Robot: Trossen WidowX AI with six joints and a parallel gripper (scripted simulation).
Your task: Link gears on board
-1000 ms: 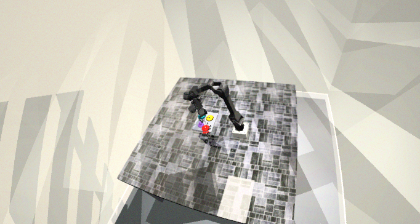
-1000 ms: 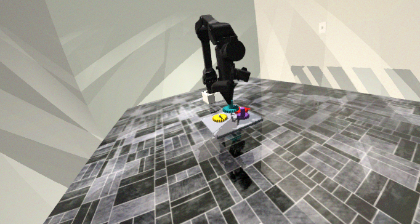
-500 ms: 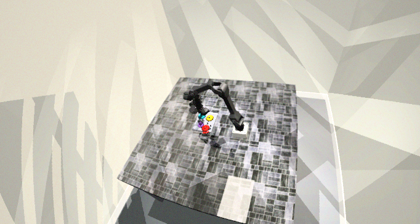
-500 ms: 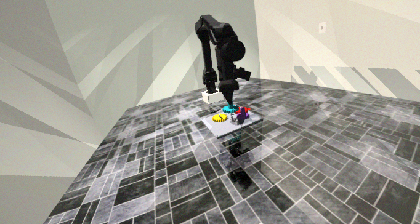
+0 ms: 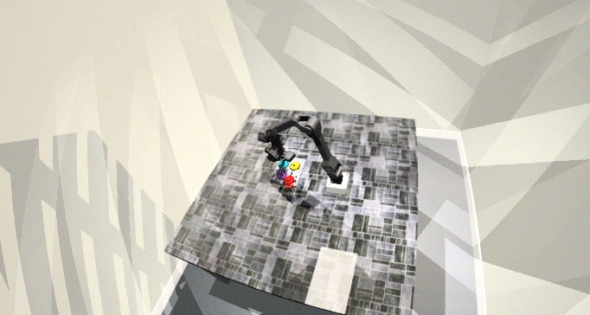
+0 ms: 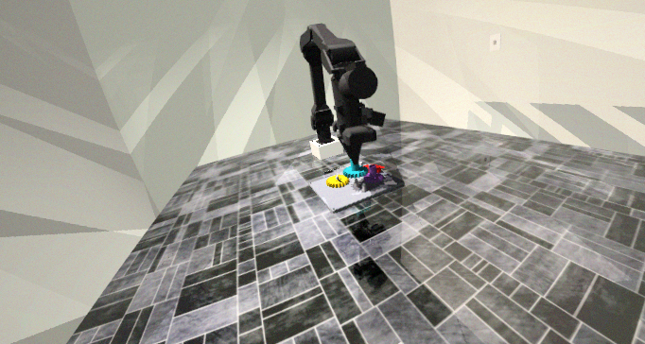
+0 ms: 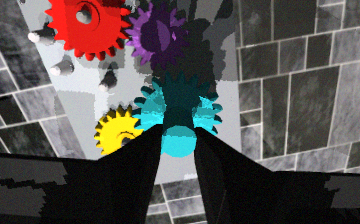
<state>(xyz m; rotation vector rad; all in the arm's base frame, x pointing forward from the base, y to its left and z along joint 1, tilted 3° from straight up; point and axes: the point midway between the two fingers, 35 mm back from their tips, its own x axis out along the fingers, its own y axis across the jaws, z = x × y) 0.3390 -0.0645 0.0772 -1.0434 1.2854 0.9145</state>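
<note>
Your fingers are clamped on the cyan gear's knob (image 7: 178, 141), keeping its teeth free above the grey board (image 6: 333, 203) (image 7: 227, 107). Beside this cyan gear (image 5: 283, 163) (image 6: 355, 172) (image 7: 207, 116), the purple gear (image 5: 281, 174) (image 6: 374, 175) (image 7: 154, 35) adjoins the red gear (image 5: 289, 180) (image 7: 89, 30), presumably to carry its turn.

A bare-walled room of unclear kind, with patchwork-tiled tabletop (image 5: 372, 216) (image 6: 284, 265) (image 7: 312, 110) and small wall plate (image 6: 495, 42).

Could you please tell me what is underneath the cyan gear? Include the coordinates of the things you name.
Under the cyan gear (image 5: 283, 163) (image 6: 355, 172) (image 7: 152, 107), part of the grey board (image 6: 326, 196) (image 7: 227, 105) shows around its rim; whether a peg sits beneath is hidden by the gear.
</note>
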